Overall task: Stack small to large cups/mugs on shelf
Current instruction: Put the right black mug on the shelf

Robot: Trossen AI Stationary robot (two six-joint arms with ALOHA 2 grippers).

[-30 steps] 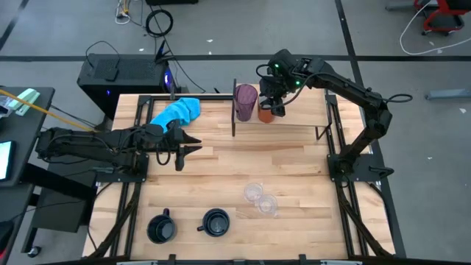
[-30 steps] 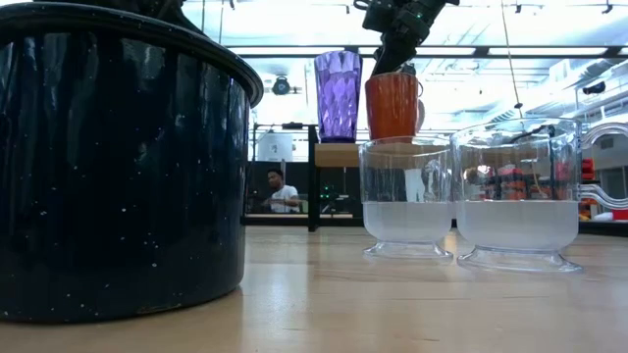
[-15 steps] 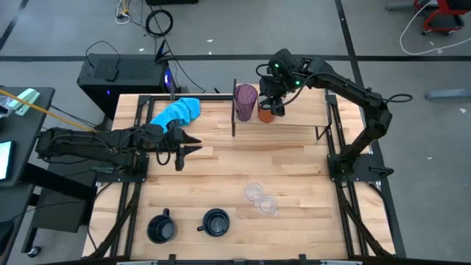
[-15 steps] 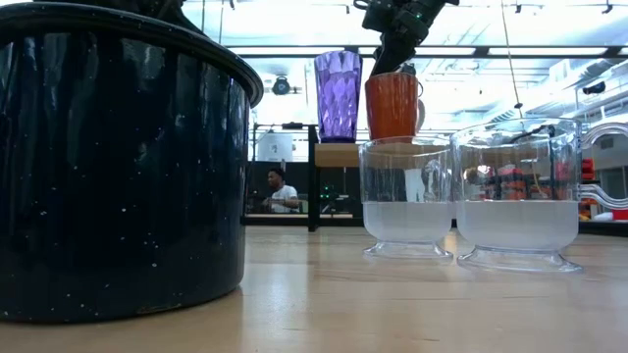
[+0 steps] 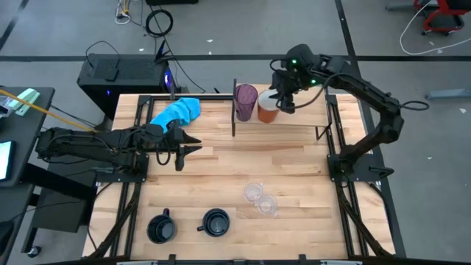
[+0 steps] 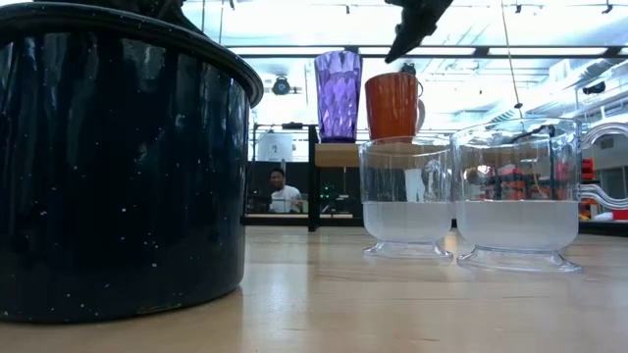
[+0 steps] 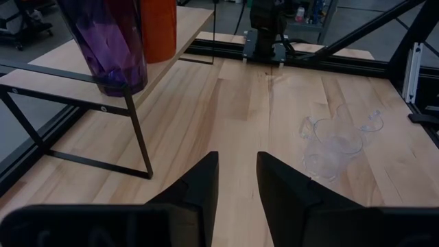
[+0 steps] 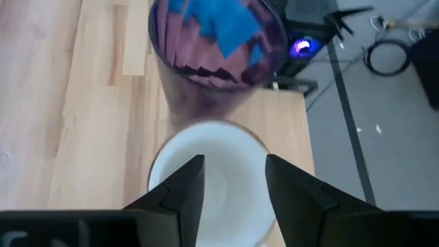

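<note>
On the shelf [image 5: 294,118] at the table's far side, the purple tumbler [image 5: 245,101] and the orange mug [image 5: 267,112] stand upright side by side on their bases. My right gripper [image 8: 234,165] hovers open above the mug's white inside [image 8: 212,185], clear of its rim; the low view shows it [image 6: 417,22] well above the mug [image 6: 392,106]. My left gripper [image 5: 188,147] waits open above the table's left side. Two clear cups [image 5: 260,199] and two black mugs [image 5: 160,228] [image 5: 215,222] stand on the table near its front edge.
A bright blue cloth [image 5: 177,112] lies at the far left, beside the shelf's dark upright panel [image 5: 234,110]. Bare wood lies between the shelf and the clear cups. To the right of the orange mug, the shelf board is bare.
My right gripper has risen from the orange mug's rim and drawn a little toward the table's right edge. The mug stays upright on the shelf beside the tumbler.
</note>
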